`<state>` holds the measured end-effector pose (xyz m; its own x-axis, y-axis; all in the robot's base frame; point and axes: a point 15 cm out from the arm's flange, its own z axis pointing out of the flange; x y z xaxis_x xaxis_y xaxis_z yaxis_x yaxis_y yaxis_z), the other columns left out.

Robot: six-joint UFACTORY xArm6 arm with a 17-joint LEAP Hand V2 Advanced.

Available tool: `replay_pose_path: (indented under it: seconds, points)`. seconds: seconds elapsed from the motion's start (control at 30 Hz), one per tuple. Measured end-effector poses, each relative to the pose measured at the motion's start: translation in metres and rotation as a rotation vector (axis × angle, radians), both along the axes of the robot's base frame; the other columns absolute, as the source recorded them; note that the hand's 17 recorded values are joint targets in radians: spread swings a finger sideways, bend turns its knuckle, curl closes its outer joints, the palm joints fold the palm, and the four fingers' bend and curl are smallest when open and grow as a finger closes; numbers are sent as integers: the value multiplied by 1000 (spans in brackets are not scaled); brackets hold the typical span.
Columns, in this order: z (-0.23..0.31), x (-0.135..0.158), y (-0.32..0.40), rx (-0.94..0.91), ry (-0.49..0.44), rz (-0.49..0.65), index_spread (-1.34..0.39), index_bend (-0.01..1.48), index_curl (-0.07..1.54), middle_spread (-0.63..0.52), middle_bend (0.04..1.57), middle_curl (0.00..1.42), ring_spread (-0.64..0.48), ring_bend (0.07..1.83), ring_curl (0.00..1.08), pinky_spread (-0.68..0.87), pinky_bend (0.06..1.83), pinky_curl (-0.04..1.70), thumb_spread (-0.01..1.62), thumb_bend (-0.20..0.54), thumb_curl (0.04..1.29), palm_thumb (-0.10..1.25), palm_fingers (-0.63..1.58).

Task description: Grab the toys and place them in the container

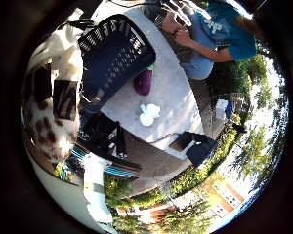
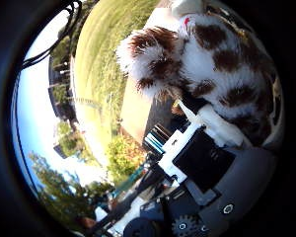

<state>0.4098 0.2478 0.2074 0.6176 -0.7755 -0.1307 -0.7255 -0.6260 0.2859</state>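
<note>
Plush dog held in the hand, basket on the bench

Plush dog (image 2: 222, 64), white with brown patches, fills the upper right of the thumb-side view, pressed close against the palm. The hand (image 2: 207, 148) has its white and black fingers curled against the dog's furry body, gripping it. The same spotted fur also fills the left edge of the little-finger-side view, with a black finger part lying across it.

Just beside the dog in that view, at upper centre, a dark blue basket (image 1: 112, 53) with a slotted wall stands on the pale bench (image 1: 171, 92). A purple toy (image 1: 143, 81) with a green tip lies on the bench touching or just beside the basket's rim; which of the two is unclear. A small white toy (image 1: 149, 114) lies further along the bench, apart from the purple one, near the frame's centre.

At the upper right a person in a blue shirt leans at the far side of the bench, touching none of the toys. Grass and trees lie around the bench.
</note>
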Motion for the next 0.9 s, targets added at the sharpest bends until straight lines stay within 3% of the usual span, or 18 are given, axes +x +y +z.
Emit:
replay_pose_path:
  seconds: [0.17, 0.3, 0.43, 0.63, 0.9]
  points:
    - [-64, 22, 37, -47, 42, 0, -1047, 510, 1475, -192, 1336, 1049, -72, 1626, 805, 131, 1519, 938, 1134, -20, 732, 915, 479]
    - [-110, 22, 54, -86, 76, 27, -990, 483, 1385, -154, 1111, 927, 23, 1429, 723, 175, 1301, 901, 1124, -34, 689, 887, 206]
    - [-123, 14, 53, -105, 104, 38, -856, 300, 1201, -81, 731, 726, 132, 1098, 573, 281, 1039, 770, 1102, -36, 639, 852, -195]
    - [-123, 13, 36, -132, 137, 37, -685, 152, 973, 22, 401, 533, 229, 735, 399, 385, 773, 609, 1086, -29, 593, 848, -143]
    - [-65, 21, -5, -120, 162, -1, -540, 45, 685, 95, 284, 445, 272, 560, 324, 440, 656, 507, 1079, -35, 545, 821, -154]
